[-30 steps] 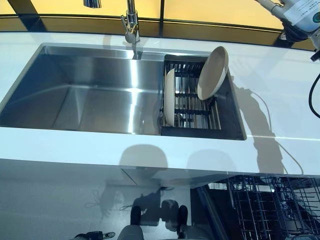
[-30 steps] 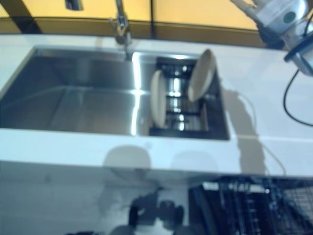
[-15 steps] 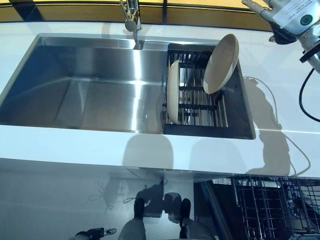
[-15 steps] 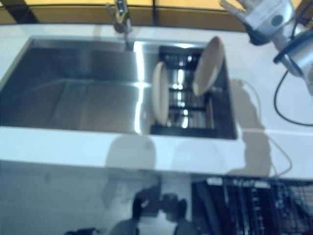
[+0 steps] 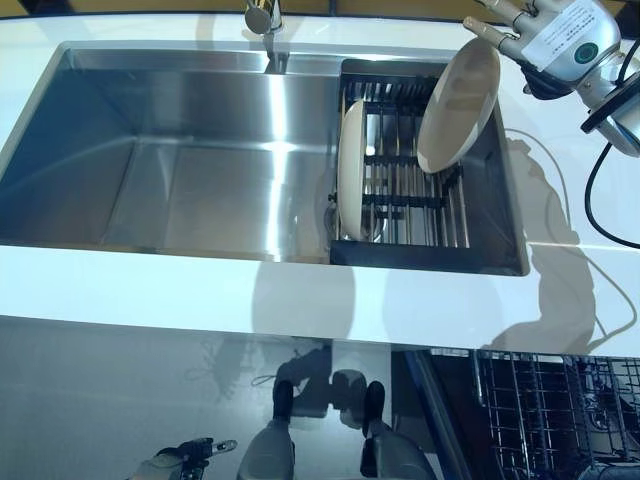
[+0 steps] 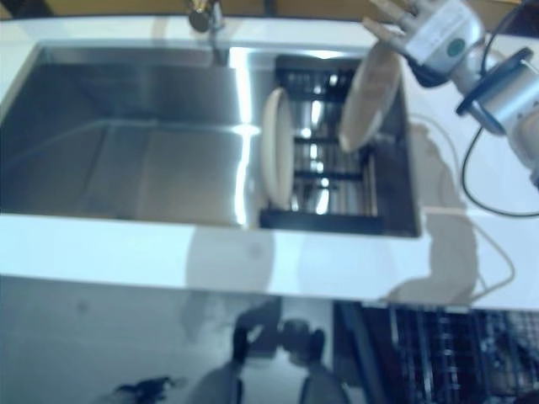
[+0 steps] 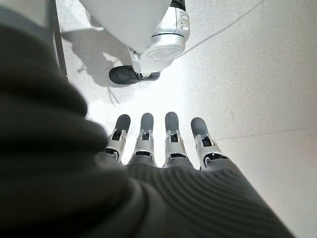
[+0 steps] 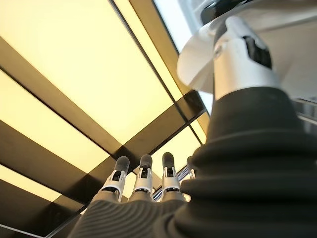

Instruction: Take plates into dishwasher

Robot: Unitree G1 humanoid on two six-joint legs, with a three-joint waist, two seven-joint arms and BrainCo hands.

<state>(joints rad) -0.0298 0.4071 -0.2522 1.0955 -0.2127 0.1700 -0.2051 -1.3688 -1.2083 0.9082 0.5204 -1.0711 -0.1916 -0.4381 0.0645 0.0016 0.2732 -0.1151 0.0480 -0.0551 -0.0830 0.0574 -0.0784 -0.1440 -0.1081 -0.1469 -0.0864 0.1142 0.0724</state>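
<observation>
Plates unmoved in sink rack; right hand, fingers straight, now nearer vs earlier; left hand relaxed, idle.

2 cream plates in sink rack: left plate upright on edge, right plate tilted vs rack's right side.

Faucet cut off at top edge, only base shows. Dishwasher rack cut by bottom & right edges. Leaning plate: top rim partly behind right hand; contact can't be told.
</observation>
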